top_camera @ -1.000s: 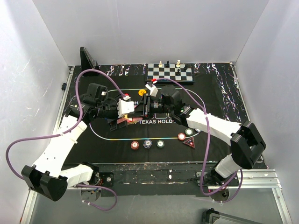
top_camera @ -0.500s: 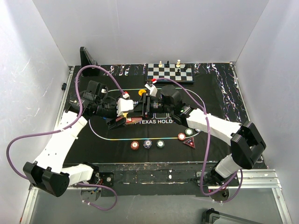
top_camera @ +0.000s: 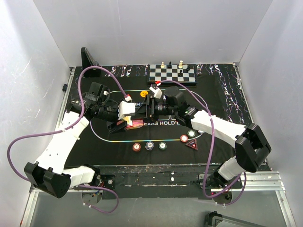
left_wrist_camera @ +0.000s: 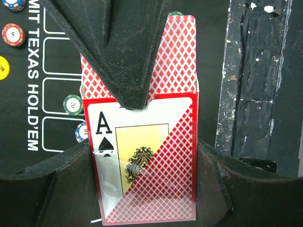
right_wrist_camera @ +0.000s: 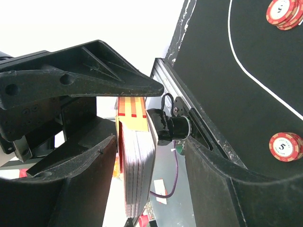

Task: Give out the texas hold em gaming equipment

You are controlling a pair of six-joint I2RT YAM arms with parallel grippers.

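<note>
**Left gripper** (left_wrist_camera: 143, 144): closed on the deck (left_wrist_camera: 156, 179). Its fingers (left_wrist_camera: 52, 189) press against both long edges, and the ace of spades faces the wrist camera. The deck is held up above the mat (top_camera: 215, 111), between the two grippers.

**Right gripper** (right_wrist_camera: 150, 142): parted and gripping nothing. The deck stands edge-on between its fingers (right_wrist_camera: 213, 184). One finger sits close to a face of the deck and the other stands clear with a visible gap. In the left wrist view, one of these fingers overlaps the deck's far half.

**Clearances:**
- The grippers meet nose to nose, with no free room between them.
- A row of chips (top_camera: 150, 145) lies on the near side of both grippers, well apart from them.
- The marker (top_camera: 191, 144) and two more chips lie on the near side of the right gripper.
- The chessboard (top_camera: 172, 74) stands beyond the right gripper, well apart.
- Bare mat lies open beyond the left gripper and on its outer side.

**Change since a second ago:**
- The left gripper has shifted only slightly.
- More of the deck's red back now shows beneath them.
- The chips, marker and chessboard lie as before.
</note>
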